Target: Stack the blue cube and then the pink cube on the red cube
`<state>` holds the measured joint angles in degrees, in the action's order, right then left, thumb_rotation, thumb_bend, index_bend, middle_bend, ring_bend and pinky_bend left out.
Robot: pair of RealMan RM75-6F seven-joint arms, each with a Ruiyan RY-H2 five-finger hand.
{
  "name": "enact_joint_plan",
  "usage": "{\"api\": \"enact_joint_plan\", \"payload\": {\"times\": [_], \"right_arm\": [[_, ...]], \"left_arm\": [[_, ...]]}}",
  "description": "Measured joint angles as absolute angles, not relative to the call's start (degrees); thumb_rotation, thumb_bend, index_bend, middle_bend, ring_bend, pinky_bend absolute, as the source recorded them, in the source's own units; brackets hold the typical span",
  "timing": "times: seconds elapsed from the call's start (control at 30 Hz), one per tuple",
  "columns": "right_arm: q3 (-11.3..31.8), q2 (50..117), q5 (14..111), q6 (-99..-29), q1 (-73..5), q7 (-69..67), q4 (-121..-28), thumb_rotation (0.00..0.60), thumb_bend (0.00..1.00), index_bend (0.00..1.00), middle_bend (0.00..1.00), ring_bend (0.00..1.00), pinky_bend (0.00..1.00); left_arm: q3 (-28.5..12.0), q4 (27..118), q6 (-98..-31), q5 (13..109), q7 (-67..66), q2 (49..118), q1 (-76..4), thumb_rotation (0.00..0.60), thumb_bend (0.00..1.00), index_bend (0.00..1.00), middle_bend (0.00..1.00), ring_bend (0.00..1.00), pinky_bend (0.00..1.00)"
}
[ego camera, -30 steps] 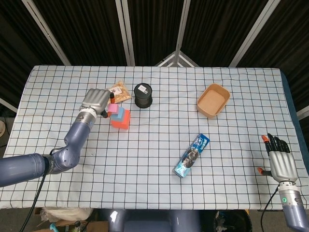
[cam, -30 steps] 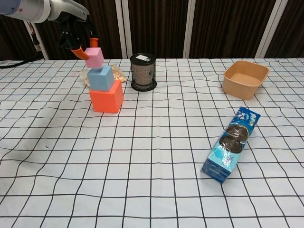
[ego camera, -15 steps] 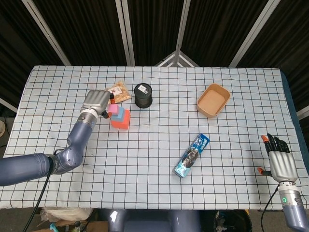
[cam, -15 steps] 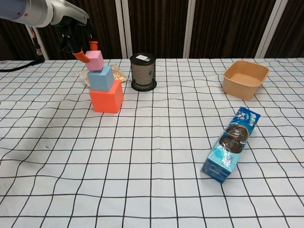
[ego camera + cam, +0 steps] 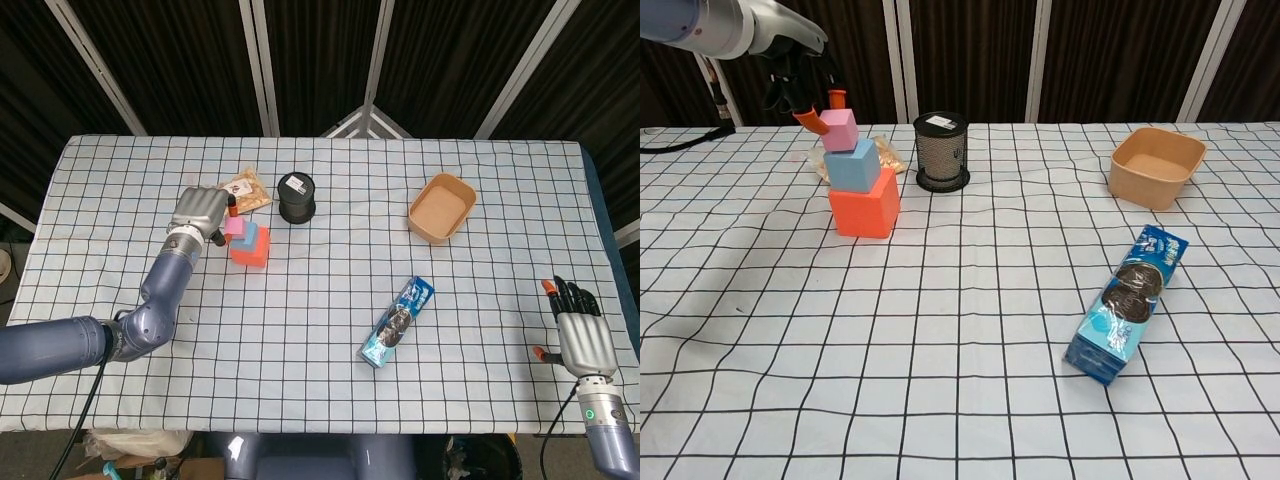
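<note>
The left hand [image 5: 805,85] seemingly pinches the pink cube [image 5: 839,130] atop the blue cube [image 5: 852,165].

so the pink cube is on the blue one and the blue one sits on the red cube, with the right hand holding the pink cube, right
Not quite: the left hand holds the pink cube, not the right. The chest view shows its fingers on the cube; the head view shows the right hand far off, holding nothing. The stack is as you say: pink on the blue cube, blue on the red cube.
</note>
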<state>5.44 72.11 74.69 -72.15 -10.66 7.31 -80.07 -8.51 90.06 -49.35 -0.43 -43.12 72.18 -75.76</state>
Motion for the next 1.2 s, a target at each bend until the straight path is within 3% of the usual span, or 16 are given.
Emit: {"api": "enact_joint_plan", "payload": {"times": [0.83,1.2], "right_arm": [[5.35,72.26,74.55,-71.79,-10.81,7.61,-80.0,0.6,0.11,0.02,0.0,0.0,0.09],[5.33,72.22,74.36,-71.55,-10.85,7.67,-80.04,0.6,0.11,0.02,0.0,0.0,0.09]], "left_arm": [[-8.43,88.32,-48.92,-0.1,-43.25,73.52,-75.64,0.6,0.42,0.46,0.86,0.66,0.63],[-8.24,88.06,-48.99,-0.42,-43.84,73.81,-75.81,0.6,0.42,0.4,0.86,0.66,0.63]]}}
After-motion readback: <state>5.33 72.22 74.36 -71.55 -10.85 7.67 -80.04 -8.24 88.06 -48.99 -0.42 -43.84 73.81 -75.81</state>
